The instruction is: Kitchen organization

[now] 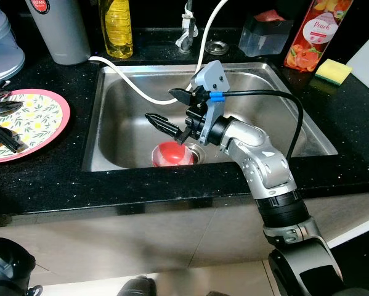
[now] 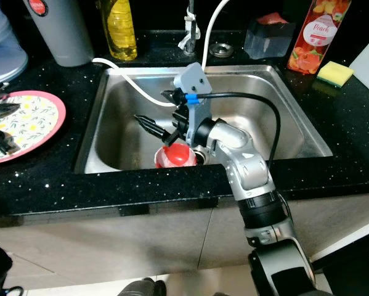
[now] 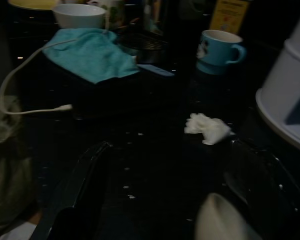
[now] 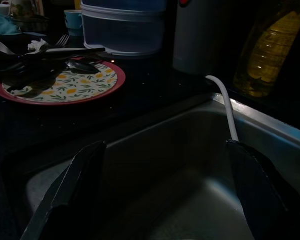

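My right gripper (image 1: 159, 105) hangs open over the steel sink (image 1: 110, 117), holding nothing, its fingers pointing toward the sink's left wall. Just below and behind the fingers, a red round dish (image 1: 172, 153) lies on the sink floor by the drain. A flower-patterned plate with a red rim (image 1: 33, 117) sits on the black counter left of the sink, with dark spoons and a fork (image 4: 64, 50) on it. In the left wrist view my left gripper (image 3: 170, 200) is open above a dark counter, with a crumpled white tissue (image 3: 207, 128) ahead of it.
A white hose (image 1: 132, 83) hangs across the sink. Behind it stand an oil bottle (image 1: 116, 28), a grey canister (image 1: 61, 28), a clear box (image 1: 264, 34), a peach bottle (image 1: 310, 34) and a yellow sponge (image 1: 333, 71). A teal cloth (image 3: 92, 52) and a blue mug (image 3: 217, 50) lie beyond the left gripper.
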You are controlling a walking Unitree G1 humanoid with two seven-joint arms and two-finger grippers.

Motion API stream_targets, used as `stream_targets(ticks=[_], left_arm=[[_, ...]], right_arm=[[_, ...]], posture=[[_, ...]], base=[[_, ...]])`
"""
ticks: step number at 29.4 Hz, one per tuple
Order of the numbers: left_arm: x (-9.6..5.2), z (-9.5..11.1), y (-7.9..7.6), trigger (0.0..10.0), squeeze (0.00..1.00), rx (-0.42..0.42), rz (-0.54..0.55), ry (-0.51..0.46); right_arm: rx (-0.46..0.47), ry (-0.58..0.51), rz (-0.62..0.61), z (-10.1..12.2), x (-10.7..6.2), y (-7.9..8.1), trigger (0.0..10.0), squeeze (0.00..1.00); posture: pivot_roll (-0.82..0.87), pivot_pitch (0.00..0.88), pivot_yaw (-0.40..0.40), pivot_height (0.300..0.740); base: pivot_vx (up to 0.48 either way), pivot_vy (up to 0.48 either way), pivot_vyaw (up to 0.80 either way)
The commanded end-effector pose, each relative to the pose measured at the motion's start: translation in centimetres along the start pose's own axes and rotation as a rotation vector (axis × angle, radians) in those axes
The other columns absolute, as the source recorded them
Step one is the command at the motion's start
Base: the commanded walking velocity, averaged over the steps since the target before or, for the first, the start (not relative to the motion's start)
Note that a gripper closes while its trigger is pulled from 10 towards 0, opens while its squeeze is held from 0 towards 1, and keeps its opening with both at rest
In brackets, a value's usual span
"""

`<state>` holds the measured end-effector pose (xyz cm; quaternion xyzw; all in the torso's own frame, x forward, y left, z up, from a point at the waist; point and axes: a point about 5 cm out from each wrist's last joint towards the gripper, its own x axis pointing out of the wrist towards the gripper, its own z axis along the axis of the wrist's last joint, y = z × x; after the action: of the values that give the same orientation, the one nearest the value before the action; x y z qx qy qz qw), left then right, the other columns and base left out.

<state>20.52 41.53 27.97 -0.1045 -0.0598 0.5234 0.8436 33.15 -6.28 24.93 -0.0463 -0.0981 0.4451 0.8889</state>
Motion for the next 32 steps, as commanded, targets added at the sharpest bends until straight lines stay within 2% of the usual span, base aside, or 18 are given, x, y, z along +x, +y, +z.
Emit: stream_targets(ticks=[1, 6, 7, 14, 17, 24, 25, 26, 27, 32], left_arm=[[0.2, 0.4, -0.2, 10.0, 1.00, -0.016, -0.005, -0.004], [0.2, -1.1, -0.8, 10.0, 1.00, -0.115, -0.012, 0.107], [0.1, -1.7, -0.8, 10.0, 0.00, -0.158, 0.003, 0.149], [-0.2, -3.0, -1.1, 10.0, 0.00, -0.284, 0.034, 0.255], [-0.3, -3.2, -1.3, 10.0, 0.00, -0.280, 0.037, 0.273], [-0.2, -4.1, -1.1, 10.0, 0.00, -0.212, 0.063, 0.310], [-0.2, -4.2, -1.1, 6.3, 0.00, -0.216, 0.069, 0.315], [-0.2, -4.2, -1.1, 6.3, 0.00, -0.216, 0.069, 0.315], [-0.2, -4.3, -1.1, 0.2, 0.00, -0.225, 0.076, 0.320], [-0.2, -4.2, -1.0, 0.0, 0.00, -0.245, 0.088, 0.321]], right_arm=[[0.007, -0.008, 0.003, 0.2, -0.1, 0.1, 10.0, 0.00], [0.004, -0.008, 0.004, 0.2, -0.2, 0.1, 10.0, 0.00], [0.004, -0.008, 0.003, 0.2, -0.2, 0.0, 10.0, 0.00], [0.003, -0.005, 0.008, 0.1, -0.1, 0.1, 10.0, 0.00], [0.003, -0.005, 0.010, 0.1, -0.1, 0.1, 10.0, 0.00], [0.004, -0.009, 0.014, 0.2, 0.1, 0.3, 10.0, 0.00], [0.004, -0.010, 0.013, 0.2, 0.1, 0.3, 10.0, 0.00], [0.004, -0.010, 0.013, 0.2, 0.1, 0.3, 10.0, 0.00], [0.005, -0.010, 0.012, 0.1, 0.0, 0.3, 10.0, 0.00], [0.005, -0.010, 0.009, 0.1, 0.0, 0.3, 10.0, 0.00]], posture=[[0.16, 0.050, 0.005, 0.740], [0.16, 0.044, 0.005, 0.740], [0.15, 0.042, 0.004, 0.740], [0.16, 0.038, -0.003, 0.740], [0.16, 0.038, -0.003, 0.740], [0.16, 0.038, 0.001, 0.740], [0.16, 0.038, 0.002, 0.740], [0.16, 0.038, 0.002, 0.740], [0.16, 0.038, 0.002, 0.740], [0.16, 0.038, 0.004, 0.740]], base=[[0.000, 0.000, 0.00], [0.000, 0.000, 0.00], [0.000, 0.000, 0.00], [0.000, 0.000, 0.00], [0.000, 0.000, 0.00], [0.000, 0.000, 0.00], [0.000, 0.000, 0.00], [0.000, 0.000, 0.00], [0.000, 0.000, 0.00], [0.000, 0.000, 0.00]])
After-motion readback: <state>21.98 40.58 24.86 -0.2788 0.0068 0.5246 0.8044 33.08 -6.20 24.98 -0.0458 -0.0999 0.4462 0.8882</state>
